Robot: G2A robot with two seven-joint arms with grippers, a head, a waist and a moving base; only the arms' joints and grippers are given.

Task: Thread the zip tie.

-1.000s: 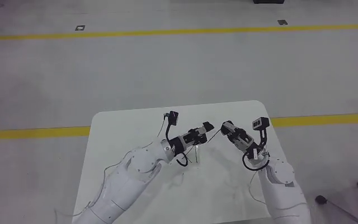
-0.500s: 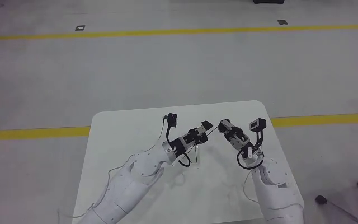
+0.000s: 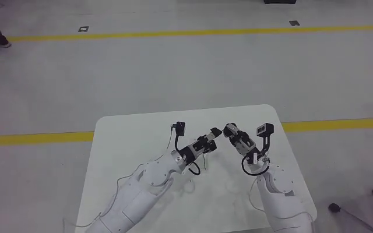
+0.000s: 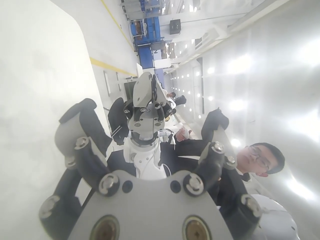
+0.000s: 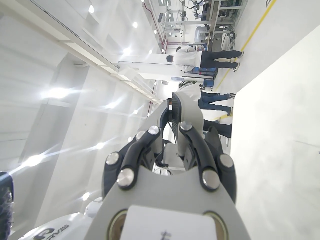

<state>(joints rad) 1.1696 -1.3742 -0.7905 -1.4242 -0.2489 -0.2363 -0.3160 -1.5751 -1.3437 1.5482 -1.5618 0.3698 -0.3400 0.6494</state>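
Left pincer (image 4: 150,116) spread wide, right pincer (image 5: 172,116) pinched together, nearly meeting

Lab hall, yellow floor line (image 3: 186,34), racks (image 5: 220,8)

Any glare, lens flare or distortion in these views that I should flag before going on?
Top view: flat, even light on the white table, with no flares. Left wrist view: the ceiling lights smear into streaked flares, and the wide lens bows the table's edge. Right wrist view: star-shaped flares spread from the ceiling lights, and the straight building lines curve towards the picture's borders.
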